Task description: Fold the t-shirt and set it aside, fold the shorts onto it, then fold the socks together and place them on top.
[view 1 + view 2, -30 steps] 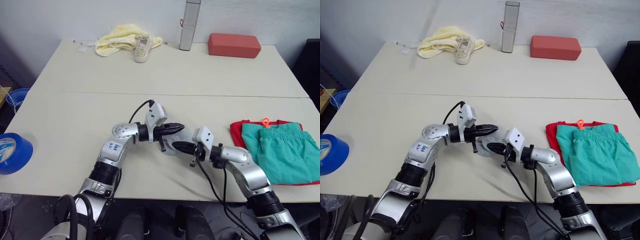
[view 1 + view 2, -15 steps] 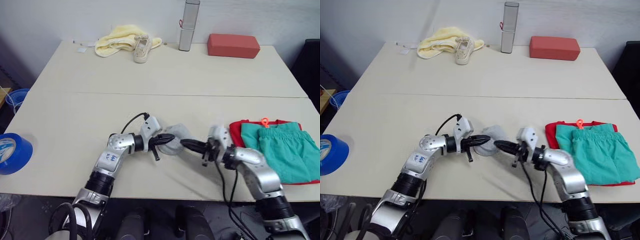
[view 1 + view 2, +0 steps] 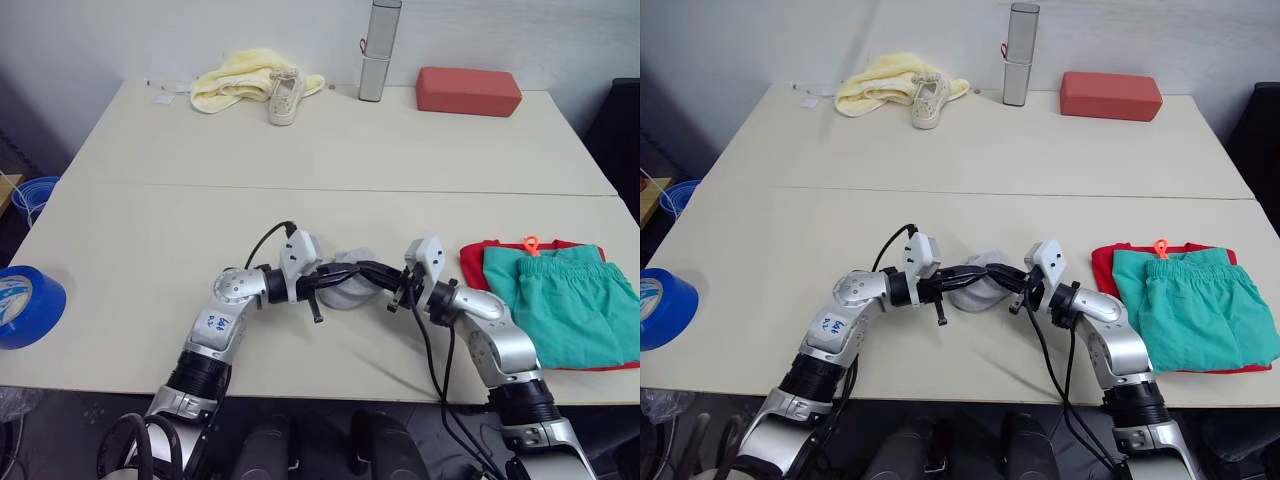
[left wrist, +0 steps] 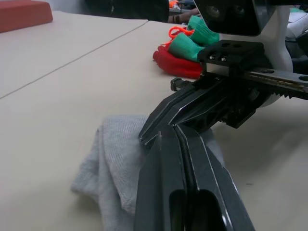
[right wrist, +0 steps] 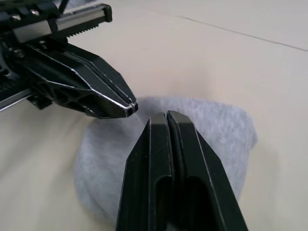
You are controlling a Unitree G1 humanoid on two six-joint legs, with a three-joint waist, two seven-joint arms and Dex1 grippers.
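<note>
You have the socks (image 3: pixel 975 284) bunched near the front edge of the table (image 3: pixel 970 150), with wide bare room behind them. Left gripper (image 3: pixel 347 274) and right gripper (image 3: pixel 366 271) meet tip to tip over them, fingers pressed together, holding nothing. Shorts (image 3: pixel 565 300) lie on the t-shirt (image 3: pixel 475 262) by your right edge.

- The socks (image 3: pixel 345 283) were plain light grey.
- The shorts (image 3: pixel 565 300) were teal-green with a neon orange drawstring (image 3: pixel 530 244).
- The t-shirt (image 3: pixel 474 262) was bright red.
- The tabletop (image 3: pixel 330 150) was pale beige.
</note>
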